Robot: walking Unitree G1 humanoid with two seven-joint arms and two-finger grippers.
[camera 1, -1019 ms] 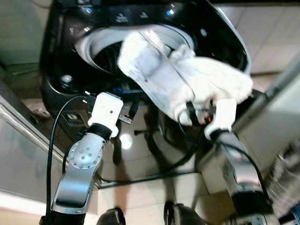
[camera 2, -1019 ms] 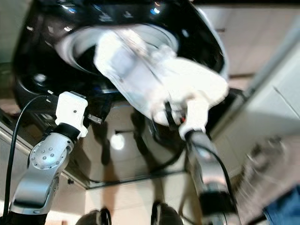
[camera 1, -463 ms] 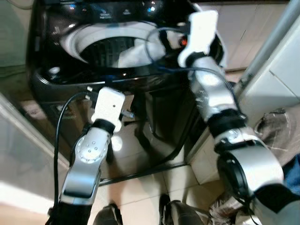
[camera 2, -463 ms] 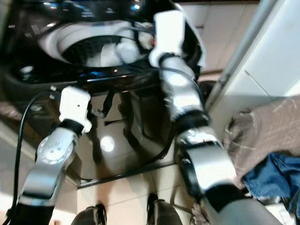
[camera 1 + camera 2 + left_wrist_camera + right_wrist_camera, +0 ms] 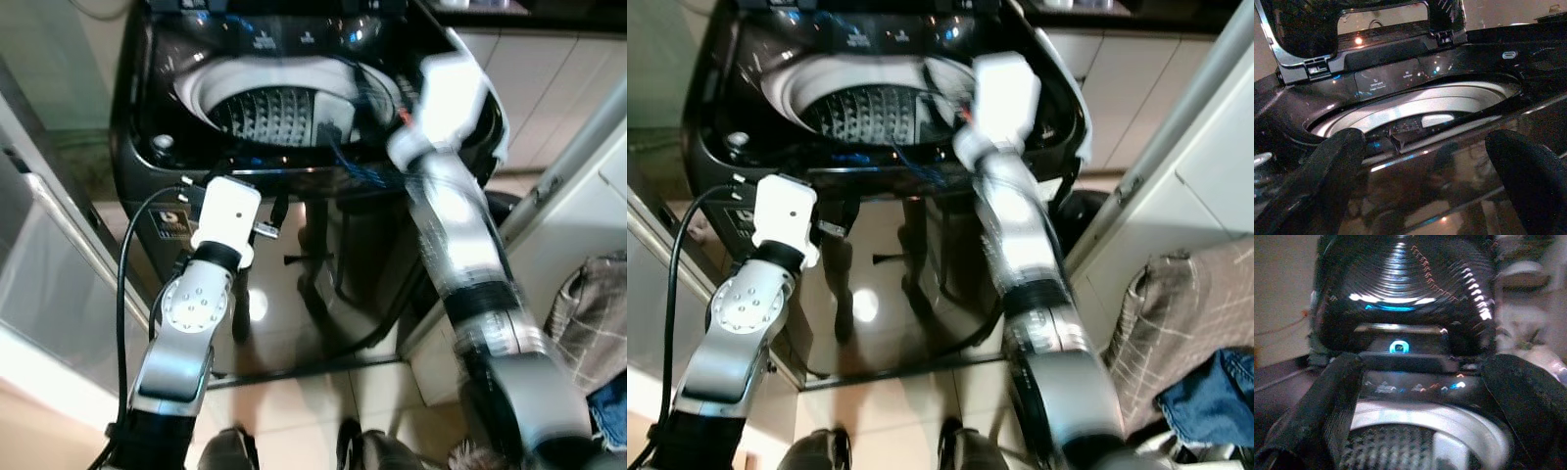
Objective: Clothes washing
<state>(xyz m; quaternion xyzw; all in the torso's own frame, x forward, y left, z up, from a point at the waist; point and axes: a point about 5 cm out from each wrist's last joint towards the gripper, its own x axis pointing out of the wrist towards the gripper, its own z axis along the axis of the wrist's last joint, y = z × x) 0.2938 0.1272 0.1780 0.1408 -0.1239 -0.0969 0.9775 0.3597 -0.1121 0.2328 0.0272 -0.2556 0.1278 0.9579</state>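
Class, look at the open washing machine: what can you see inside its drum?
Inside the drum only perforated metal wall and a smooth pale panel show. No garment is visible; the drum's bottom is hidden by the rim. The right gripper hovers open above it.

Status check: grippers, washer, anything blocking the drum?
Right gripper open, empty, over the drum rim. Left gripper open, empty, at the washer's front. Lid up, drum open. Nothing across the opening.

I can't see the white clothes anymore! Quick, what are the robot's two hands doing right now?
Left gripper: open, empty, held in front of the washing machine.
Right gripper: open, empty, above the drum.
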